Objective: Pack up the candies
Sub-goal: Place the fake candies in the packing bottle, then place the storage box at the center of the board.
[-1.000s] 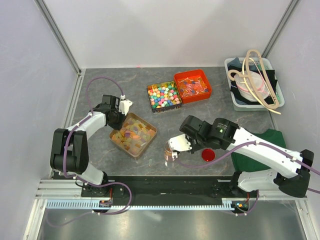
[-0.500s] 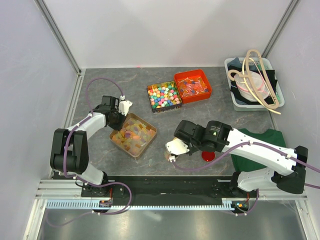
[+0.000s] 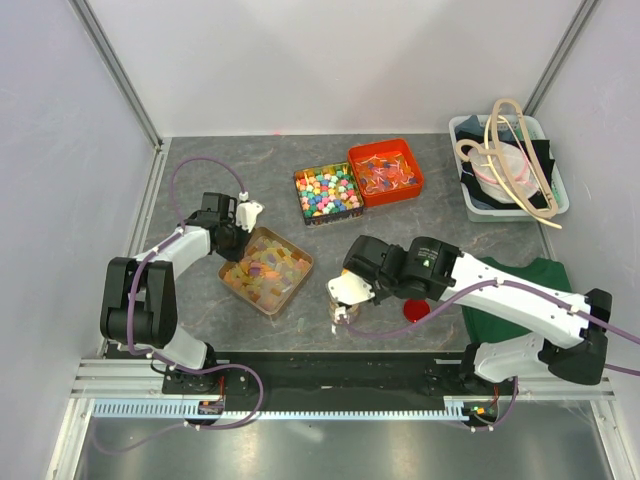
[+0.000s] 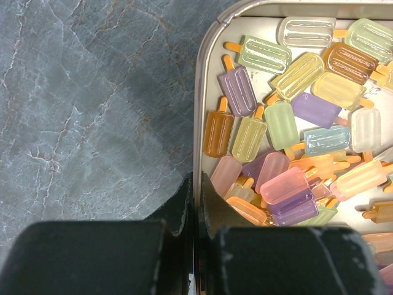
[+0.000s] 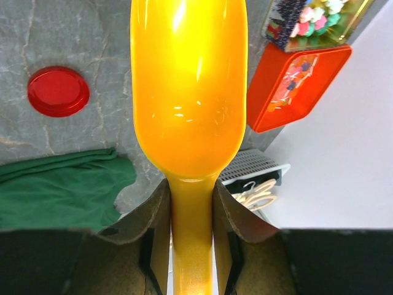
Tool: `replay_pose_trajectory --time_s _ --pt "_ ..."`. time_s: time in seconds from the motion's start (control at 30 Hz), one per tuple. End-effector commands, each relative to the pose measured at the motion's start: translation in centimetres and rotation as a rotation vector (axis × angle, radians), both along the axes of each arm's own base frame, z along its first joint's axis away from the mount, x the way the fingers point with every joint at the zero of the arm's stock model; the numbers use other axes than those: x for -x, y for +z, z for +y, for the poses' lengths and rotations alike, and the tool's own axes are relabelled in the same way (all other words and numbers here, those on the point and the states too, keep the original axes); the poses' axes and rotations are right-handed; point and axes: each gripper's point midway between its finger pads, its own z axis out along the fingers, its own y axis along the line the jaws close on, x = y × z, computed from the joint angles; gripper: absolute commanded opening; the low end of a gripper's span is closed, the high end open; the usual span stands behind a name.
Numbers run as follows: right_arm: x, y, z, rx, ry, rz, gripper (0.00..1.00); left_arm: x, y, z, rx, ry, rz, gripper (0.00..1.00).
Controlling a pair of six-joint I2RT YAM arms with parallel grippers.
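Grey marbled table (image 3: 200, 170), plain white walls, metal posts at the back corners. Candies (image 4: 288, 123) sit in a metal tin (image 4: 198, 110) on the left-centre of the table, tin turned diagonal to the table edges. They're popsicle-shaped pieces lying flat and jumbled, with sticks pointing every which way and no shared long axis. Left gripper (image 4: 196, 206) is pinched together on the tin's far-left wall. Right gripper (image 5: 191, 209) clamps the handle of an orange scoop (image 5: 189, 92), whose long axis runs straight out from the fingers. The scoop is over the table near a red lid (image 5: 58, 91) and a green cloth (image 5: 55, 190).
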Motion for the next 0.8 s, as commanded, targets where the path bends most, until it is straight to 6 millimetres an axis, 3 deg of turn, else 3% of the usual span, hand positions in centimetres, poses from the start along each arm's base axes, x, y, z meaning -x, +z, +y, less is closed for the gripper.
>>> replay_pose_trajectory --time_s 0.0,0.2,0.33,0.57,0.73,0.77 --pt "-1.4 3.0 1.0 -0.058 -0.009 -0.096 0.0 -1.2 0.9 -0.8 0.045 -0.031 -0.057 0.02" --pt "-2.8 5.2 2.3 -0.177 -0.049 -0.142 0.0 -1.5 0.6 -1.2 0.062 -0.041 -0.046 0.02" --pt "-5.2 6.7 2.3 -0.286 -0.122 -0.116 0.0 -1.4 0.1 -1.3 0.066 -0.05 -0.03 0.02" --pt "-7.8 6.1 4.0 -0.425 -0.173 -0.033 0.0 -1.6 -0.4 -1.4 0.066 -0.051 -0.021 0.02" --pt "-9.2 4.9 6.2 -0.53 -0.196 -0.013 0.0 -2.5 0.2 -1.2 0.062 -0.036 -0.041 0.23" --pt "-9.4 4.9 6.5 -0.549 -0.2 -0.01 0.0 -2.6 0.5 -1.1 0.064 -0.032 -0.046 0.34"
